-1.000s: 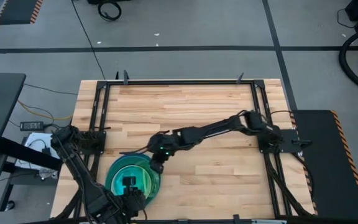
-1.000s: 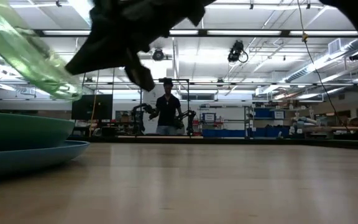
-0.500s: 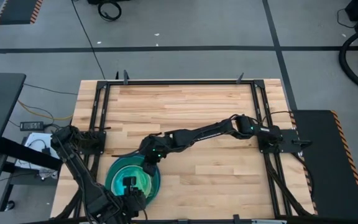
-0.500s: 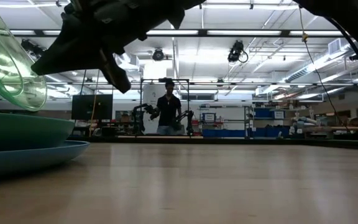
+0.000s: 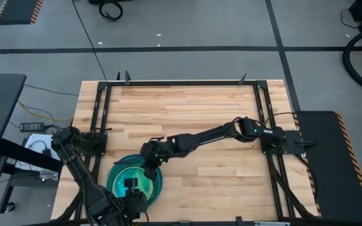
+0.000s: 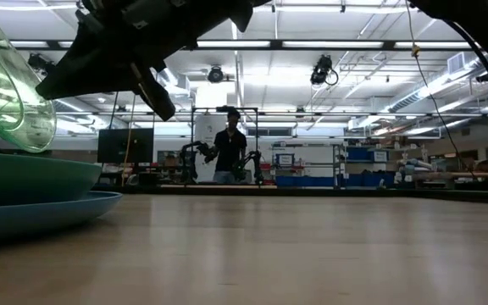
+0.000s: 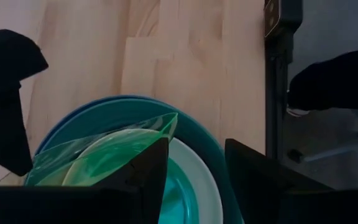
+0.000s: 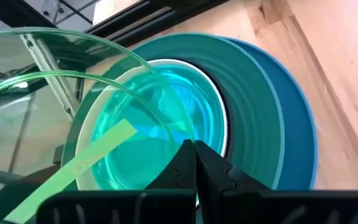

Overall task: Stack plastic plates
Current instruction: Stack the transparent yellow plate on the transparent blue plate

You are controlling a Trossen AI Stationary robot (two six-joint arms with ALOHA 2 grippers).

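Plates stacking at near-left corner of surface (image 5: 200, 113): blue plate (image 8: 294, 146), teal plate (image 8: 247, 93), white plate (image 8: 219, 118). My right end effector (image 8: 194, 163) pinching green plate (image 8: 61, 87), tilting over stack. Left end effector (image 7: 194, 168) waiting near stack, fingers apart. Person (image 6: 230, 148) standing in room behind.

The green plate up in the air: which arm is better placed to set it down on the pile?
The right arm. Its gripper is shut on the tilted lime-green plate, held directly above the stack. The left gripper hovers open over the stack's near side and holds nothing.
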